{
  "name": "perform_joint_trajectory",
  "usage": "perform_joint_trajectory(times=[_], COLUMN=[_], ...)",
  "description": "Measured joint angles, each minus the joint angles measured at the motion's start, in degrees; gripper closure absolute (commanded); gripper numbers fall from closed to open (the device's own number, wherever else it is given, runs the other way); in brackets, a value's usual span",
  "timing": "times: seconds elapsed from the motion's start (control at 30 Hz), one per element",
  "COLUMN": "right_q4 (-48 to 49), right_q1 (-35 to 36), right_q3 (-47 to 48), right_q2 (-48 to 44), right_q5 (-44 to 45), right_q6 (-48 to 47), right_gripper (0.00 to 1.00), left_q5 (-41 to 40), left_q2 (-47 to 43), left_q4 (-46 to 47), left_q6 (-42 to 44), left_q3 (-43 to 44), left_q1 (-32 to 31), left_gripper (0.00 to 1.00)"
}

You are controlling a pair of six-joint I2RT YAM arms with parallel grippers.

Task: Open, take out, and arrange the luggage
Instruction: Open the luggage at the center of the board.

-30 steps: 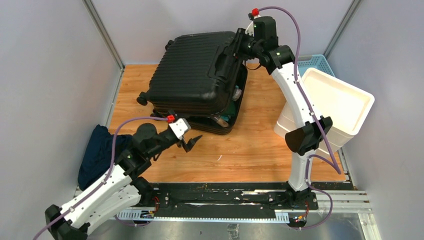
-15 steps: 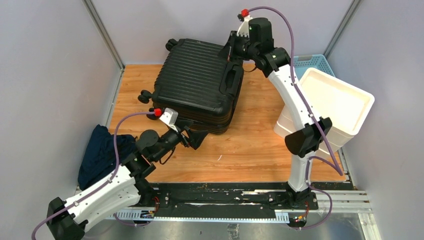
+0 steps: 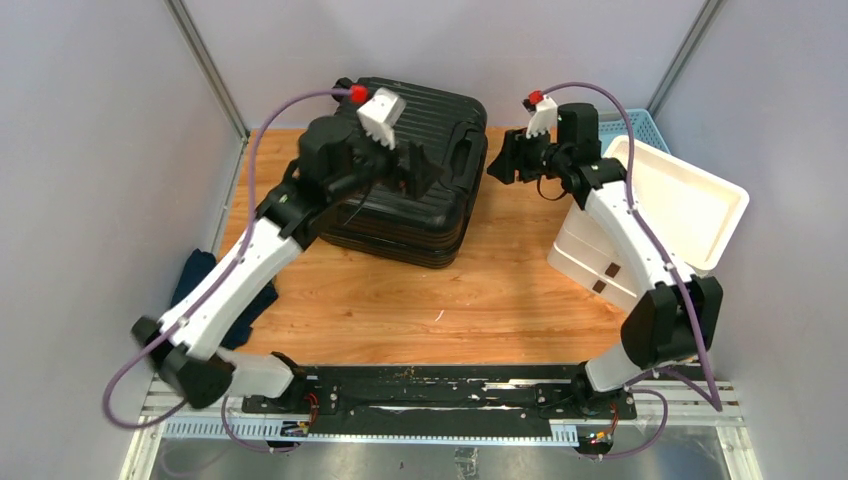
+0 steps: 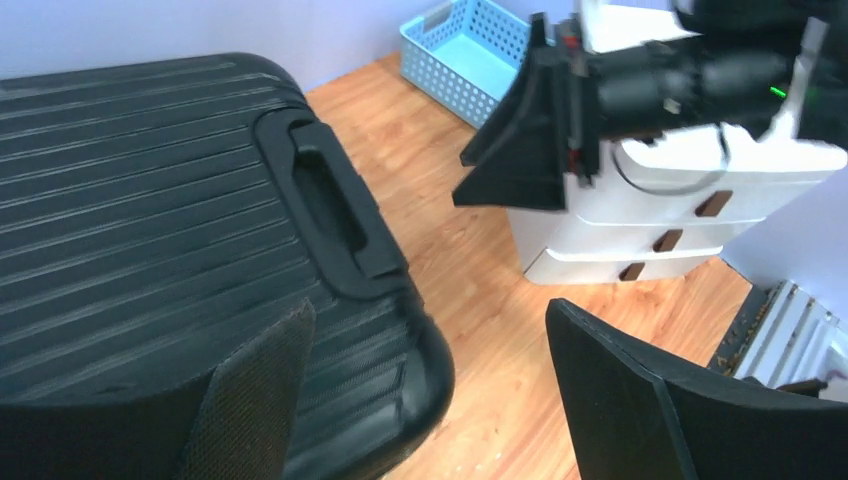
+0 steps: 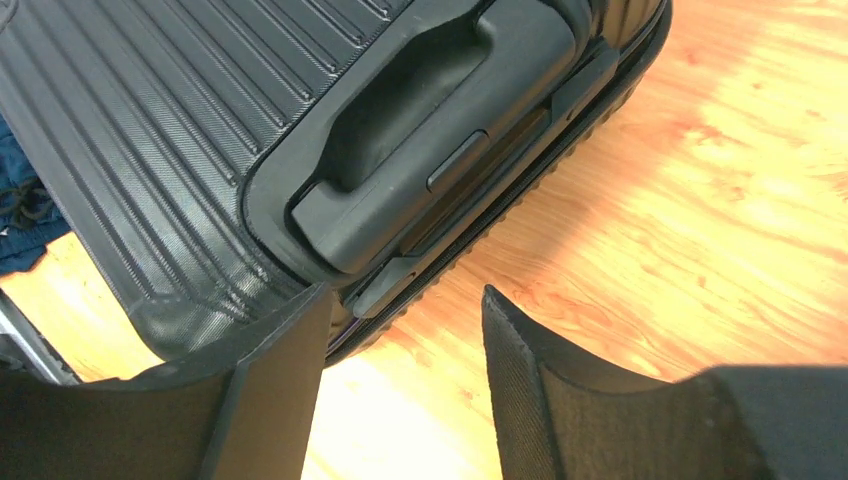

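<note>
Between grey walls point(image 3: 100, 150), wooden tabletop point(image 3: 500, 290) under luggage point(image 3: 450, 212).

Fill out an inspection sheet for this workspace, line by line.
Surface: wooden tabletop, bare in the middle and at the front.
Job's things: luggage, a black ribbed suitcase, lies flat at the back with its shell shut and its handle on the right side.
Clutter: white drawer unit with a tilted white tray on top; light-blue mesh basket behind it; dark blue cloth at the left edge.
Grippers: left gripper open over the suitcase, empty; right gripper open beside the handle, empty.
Cables: left purple cable and right purple cable loop free, not snagged.
Surroundings: grey walls; black base rail in front.
</note>
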Motion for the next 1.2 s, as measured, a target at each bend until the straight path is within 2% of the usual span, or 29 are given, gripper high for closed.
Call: perform_joint_trajectory(times=[0.1,0.23,0.43,0.53,0.63,0.87,0.97,1.0,1.07,1.1,1.2], right_q4=[3.5,7.0,8.7,8.8,9.1,10.1,10.2,10.2,10.3,10.4,10.4], right_q1=[-0.5,-2.3,-3.0,-3.2,-3.9,-4.8,-4.9,-4.9,-4.9,-4.9,-4.9], right_q3=[-4.2,-7.9,-8.9,-9.3,-9.4,-9.9,-10.4,-10.5,-10.5,-10.5,-10.6], right_q2=[-4.3,-7.6,-7.3,-7.2,-7.2,-7.2,-7.2,-7.2,-7.1,-7.0,-6.8], right_q5=[0.7,0.9,1.2,1.1,0.8,0.4,0.3,0.3,0.3,0.3,0.0], right_q6=[-1.2,-1.2,-1.1,-0.8,-0.4,0.6,0.7,0.7,0.9,1.0,1.3], right_gripper=[0.49,0.51,0.52,0.52,0.52,0.52,0.52,0.52,0.52,0.52,0.50], left_q5=[1.6,0.5,-9.2,-15.7,-19.7,-26.6,-27.8,-27.9,-27.6,-27.1,-26.9], left_q2=[11.7,26.4,43.1,48.6,51.6,56.3,57.6,57.6,57.7,57.7,57.7], left_q4=[-1.8,-5.3,-14.1,-16.7,-17.8,-20.0,-19.7,-20.0,-20.4,-20.4,-21.2], left_q6=[-2.1,-4.0,-3.4,-1.8,-0.5,2.6,3.9,3.9,4.4,4.0,1.6], left_q3=[10.4,21.6,38.5,45.6,48.4,49.4,49.6,49.6,49.6,49.6,50.0], left_q1=[0.1,-0.3,-4.0,-6.3,-7.6,-8.1,-8.0,-8.1,-8.1,-8.1,-8.2], left_gripper=[0.18,0.19,0.19,0.27,0.31,0.35,0.51,0.61,0.88,0.98,1.00])
